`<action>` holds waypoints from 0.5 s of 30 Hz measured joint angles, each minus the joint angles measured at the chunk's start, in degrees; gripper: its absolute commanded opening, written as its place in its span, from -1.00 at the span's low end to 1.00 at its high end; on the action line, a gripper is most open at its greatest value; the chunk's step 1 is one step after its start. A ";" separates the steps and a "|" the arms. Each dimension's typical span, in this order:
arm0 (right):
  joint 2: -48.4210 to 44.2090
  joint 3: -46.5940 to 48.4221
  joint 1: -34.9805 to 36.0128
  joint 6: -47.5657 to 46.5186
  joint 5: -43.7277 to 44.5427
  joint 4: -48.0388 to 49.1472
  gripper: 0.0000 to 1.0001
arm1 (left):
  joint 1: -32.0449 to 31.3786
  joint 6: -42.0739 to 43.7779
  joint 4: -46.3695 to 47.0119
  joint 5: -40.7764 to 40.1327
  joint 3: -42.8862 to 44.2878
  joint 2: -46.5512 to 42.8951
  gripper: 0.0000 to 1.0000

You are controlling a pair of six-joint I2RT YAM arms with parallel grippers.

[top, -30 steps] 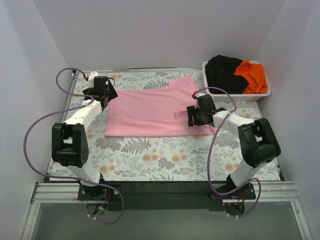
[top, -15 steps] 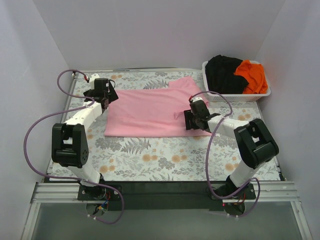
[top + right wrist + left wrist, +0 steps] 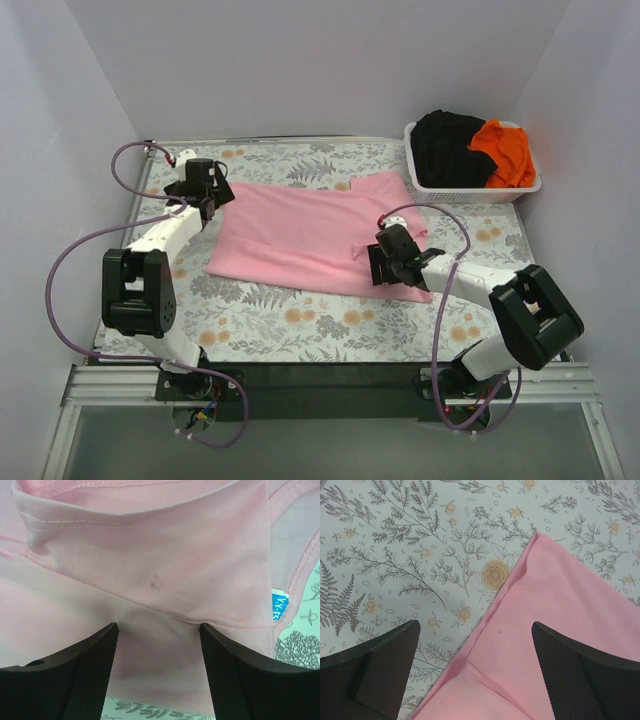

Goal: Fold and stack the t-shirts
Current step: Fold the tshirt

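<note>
The light pink t-shirt (image 3: 300, 235) lies spread flat on the flowered table, its near right corner pulled toward the front. My left gripper (image 3: 212, 190) is open at the shirt's far left corner. In the left wrist view, the left gripper (image 3: 474, 626) straddles the shirt's hemmed edge (image 3: 560, 605). My right gripper (image 3: 385, 265) is open and low over the shirt's right side, by the collar. In the right wrist view, the right gripper (image 3: 157, 627) has pink cloth (image 3: 150, 555) lying between its spread fingers. The black shirt (image 3: 448, 145) and the orange shirt (image 3: 505, 150) lie in the basket.
The white lattice basket (image 3: 470, 190) stands at the back right corner. A blue neck label (image 3: 280, 607) shows at the collar. The flowered tablecloth (image 3: 300, 320) runs to the near edge. White walls close in the left, back and right.
My right gripper has moved toward the near edge, and the shirt's right side has slid with it, so the near hem now slants. The left gripper has hardly moved.
</note>
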 measured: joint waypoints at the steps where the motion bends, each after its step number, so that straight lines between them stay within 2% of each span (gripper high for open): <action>1: -0.94 -0.63 0.24 0.20 0.04 -0.79 0.21 | 0.00 0.00 0.02 0.02 0.00 0.00 0.75; 9: -3.63 -0.11 0.68 -0.15 0.09 -6.84 0.34 | 0.00 1.05 0.79 2.54 0.04 0.35 0.75; 12: -3.48 4.81 0.52 -1.57 0.09 -9.25 0.38 | 0.00 2.23 1.33 3.91 0.87 2.27 0.75; 15: -1.11 13.86 -1.01 -3.54 -0.74 -9.60 0.37 | 0.00 3.32 2.19 5.88 2.19 5.38 0.75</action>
